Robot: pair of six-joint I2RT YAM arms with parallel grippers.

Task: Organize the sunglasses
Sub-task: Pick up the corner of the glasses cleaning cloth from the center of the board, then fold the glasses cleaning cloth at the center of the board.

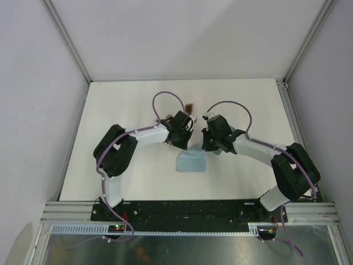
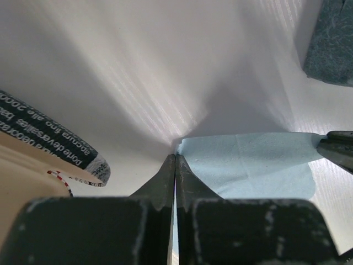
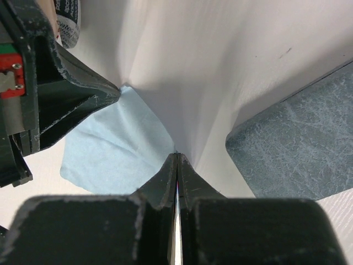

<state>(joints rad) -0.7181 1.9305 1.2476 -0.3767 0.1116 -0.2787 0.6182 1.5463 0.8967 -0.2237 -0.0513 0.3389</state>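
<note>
Both arms are seen converged at mid-table, approx. centre of the top view.

L gripper: jaws pressed fully together, pinching one corner of the light blue cloth; a sliver of cloth is visible between the fingers in the left wrist view.

R gripper: jaws likewise closed flat, gripping the cloth at an adjacent corner. The two grip points are near each other, w/ the L fingertip visible at the left of the right wrist view, on the cloth's far corner.

Cloth: partly lifted at the held edge, the rest lying on the table below the grippers.

Grey-blue case: lying on the table just beside the cloth, on the R gripper's side; contact w/ the cloth cannot be told.

Beige item w/ dark printed band: noted beside the L gripper; identity not determinable.

Brown-amber sunglasses: only a small brown part is seen, on the table just beyond the L gripper, far side, held by neither gripper. White-framed pair: cannot be made out
</note>
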